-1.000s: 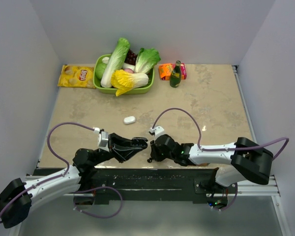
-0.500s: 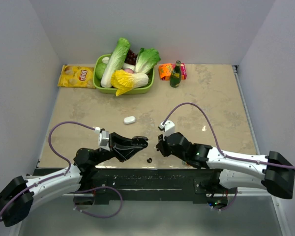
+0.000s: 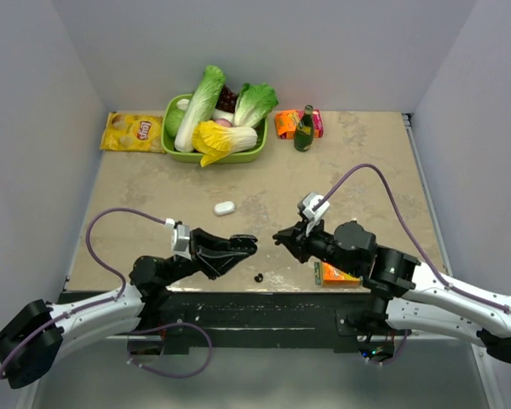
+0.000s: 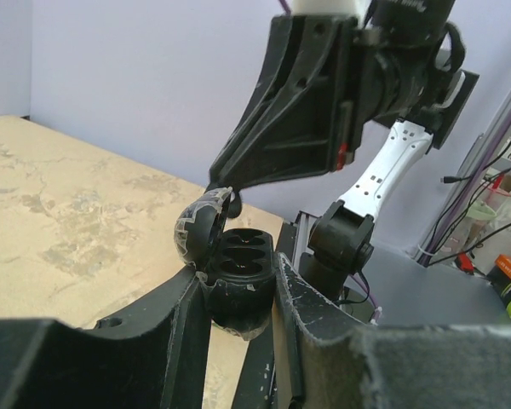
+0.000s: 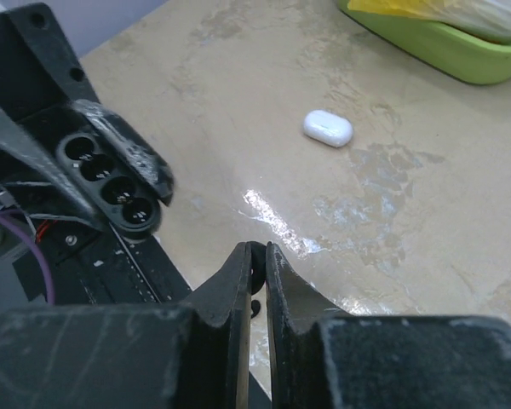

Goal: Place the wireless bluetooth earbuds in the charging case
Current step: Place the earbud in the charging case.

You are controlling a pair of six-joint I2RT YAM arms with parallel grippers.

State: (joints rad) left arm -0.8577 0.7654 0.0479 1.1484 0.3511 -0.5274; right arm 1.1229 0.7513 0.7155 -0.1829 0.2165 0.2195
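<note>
My left gripper (image 4: 238,285) is shut on the black charging case (image 4: 241,271), held high above the table's near edge. Its lid (image 4: 201,228) stands open and the dark sockets (image 5: 111,181) face up. A tiny black earbud (image 5: 257,254) is pinched between the tips of my right gripper (image 5: 257,256), which is shut on it. The right gripper (image 3: 281,238) hovers a short way right of the case (image 3: 241,246), its tip close over the lid in the left wrist view. A second black earbud (image 3: 258,277) lies on the table below and between the grippers.
A closed white case (image 3: 225,207) lies mid-table. At the back stand a green basket (image 3: 238,157) of vegetables, a yellow chips bag (image 3: 132,132), a green bottle (image 3: 304,129) and an orange packet (image 3: 286,124). An orange box (image 3: 335,274) lies by the right arm.
My right gripper has risen from the table near the front edge and moved right and back, closing on a black earbud. One earbud stays on the table. The left gripper has not moved.
</note>
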